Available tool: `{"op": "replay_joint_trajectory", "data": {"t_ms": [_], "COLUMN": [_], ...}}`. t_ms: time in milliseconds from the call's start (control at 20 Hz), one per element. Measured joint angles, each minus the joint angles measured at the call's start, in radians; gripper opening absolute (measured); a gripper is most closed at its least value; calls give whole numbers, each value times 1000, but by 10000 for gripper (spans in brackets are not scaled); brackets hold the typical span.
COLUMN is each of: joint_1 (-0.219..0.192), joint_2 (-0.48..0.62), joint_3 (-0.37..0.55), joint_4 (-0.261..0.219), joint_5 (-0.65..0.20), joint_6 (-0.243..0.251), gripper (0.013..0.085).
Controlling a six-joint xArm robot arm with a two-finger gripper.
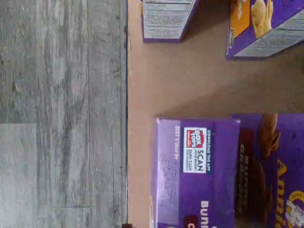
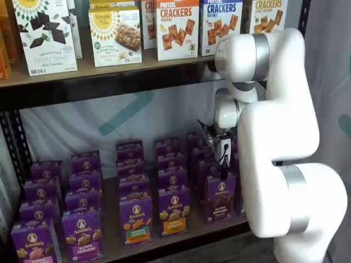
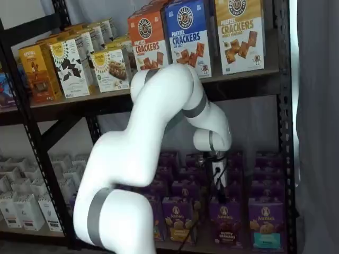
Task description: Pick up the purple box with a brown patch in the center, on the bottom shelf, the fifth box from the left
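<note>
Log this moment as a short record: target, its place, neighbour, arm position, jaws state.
target: purple box with brown cookie picture, upright, untouched
place: front row of the bottom shelf, also seen in a shelf view
neighbour: purple box with orange band beside it
arm position: gripper hangs just above the target
jaws state: fingers not clearly shown; taken as open, nothing held

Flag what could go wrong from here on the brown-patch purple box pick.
1. The purple box stands close beside its neighbours on the bottom shelf; descending fingers could clip the yellow-band box and tip it.
2. More purple boxes stand right behind it, so overshooting may grab the wrong one.
3. The dangling cable could snag box tops.
</note>
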Motion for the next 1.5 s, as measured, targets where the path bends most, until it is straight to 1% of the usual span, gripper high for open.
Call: {"op": "replay_joint_trajectory", "data": {"t_ms": [100,300,650,850,1050,1300,1500], "joint_1": [6,22,35,34,28,20,18], "joint_2": [-14,-47,-70,-58,-36,1,40], "joint_3": [19,61,93,88,71,31,-20], "joint_4": [13,18,9,-13,-23,-5,12], "joint_5": [-6,-13,-18,-16,-11,10,34], "joint_6": [-5,7,28,46,49,25,8], "gripper": [850,850,850,850,850,850,850]}}
